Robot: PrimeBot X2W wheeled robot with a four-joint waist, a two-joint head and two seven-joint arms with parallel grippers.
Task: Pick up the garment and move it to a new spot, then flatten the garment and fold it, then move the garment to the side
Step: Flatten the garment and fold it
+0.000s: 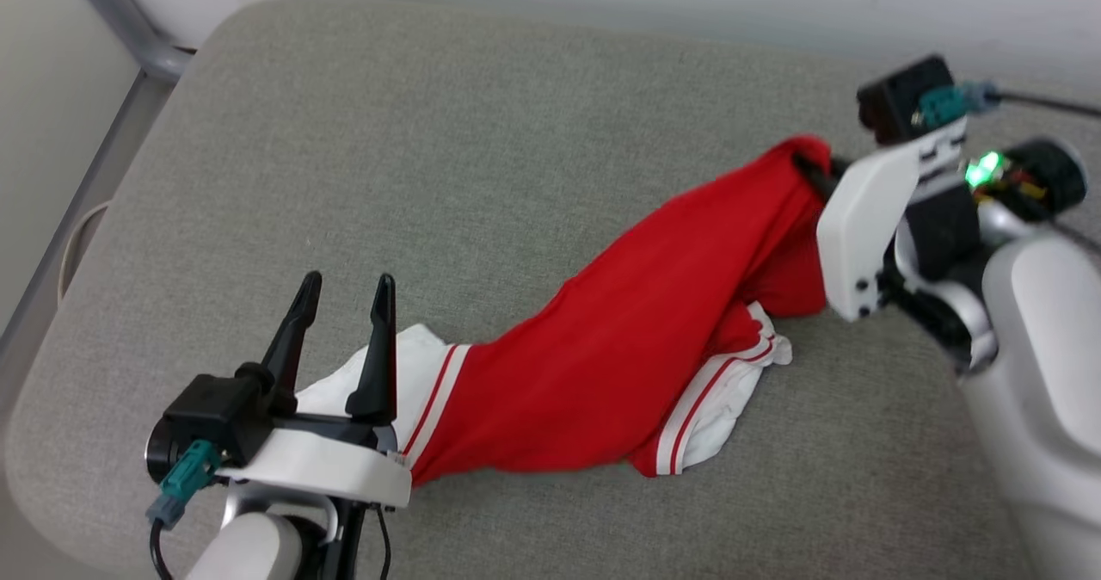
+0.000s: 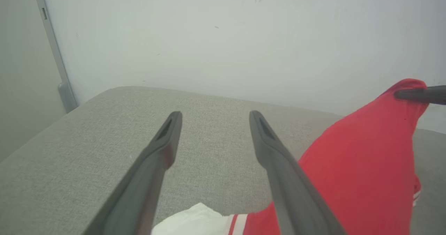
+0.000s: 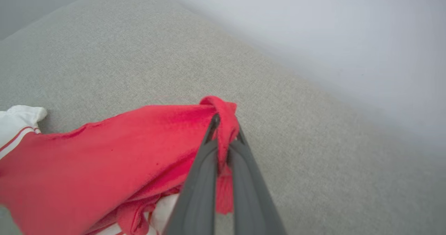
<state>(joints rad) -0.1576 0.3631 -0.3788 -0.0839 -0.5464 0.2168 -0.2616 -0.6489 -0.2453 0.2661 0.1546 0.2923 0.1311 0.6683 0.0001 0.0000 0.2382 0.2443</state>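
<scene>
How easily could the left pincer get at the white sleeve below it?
Probably yes: the left pincer stands open well above the sleeve, nothing between them; the right pincer grips the jersey's far end.

Support: grey woven-fabric cushion [image 1: 533, 132]; padded, with rounded corners and soft edges; its far edge ran just beside a pale wall [image 2: 244, 36].
Surface condition: flat and even; fine weave showed plainly in both wrist views.
Item on it: one garment [image 1: 619, 339]; a red jersey with white sleeves and red-white striped trim.
Position: lay diagonally, from the near left toward the far right of the head view.
Contact: left sleeve [image 1: 421, 365] and right sleeve [image 1: 714, 399] rested on the fabric; the red body lay bunched and twisted between them; the far-right end stood raised in a peak, clear of the cushion.
</scene>
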